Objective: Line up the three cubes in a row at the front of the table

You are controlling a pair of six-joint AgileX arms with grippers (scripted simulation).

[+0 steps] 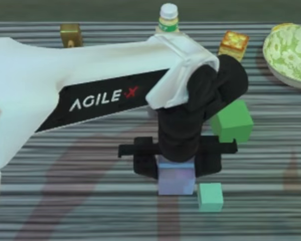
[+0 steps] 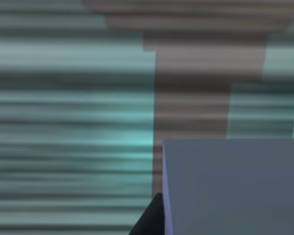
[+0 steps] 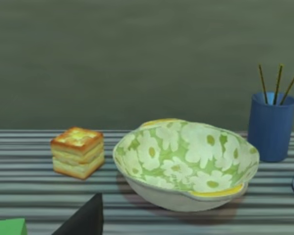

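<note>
My left gripper (image 1: 176, 168) reaches down near the table's (image 1: 65, 201) front middle. It is shut on the lavender-blue cube (image 1: 176, 182), with one black finger on each side of it. In the left wrist view that cube (image 2: 235, 186) fills the near corner, and one finger (image 2: 149, 220) rests against its edge. The small mint-green cube (image 1: 210, 197) sits just right of it, a narrow gap apart. The larger bright green cube (image 1: 233, 122) sits farther back and to the right, partly behind the arm. My right arm is out of the top view. Its wrist view shows a single finger (image 3: 88, 218), set wide and holding nothing.
Along the back edge stand a brass hammer head (image 1: 70, 34), a bottle (image 1: 168, 19) and an orange-yellow piece of layered cake or toast (image 1: 234, 44). A floral bowl (image 1: 291, 52) sits at the back right. The right wrist view also shows a blue cup with sticks (image 3: 272, 127).
</note>
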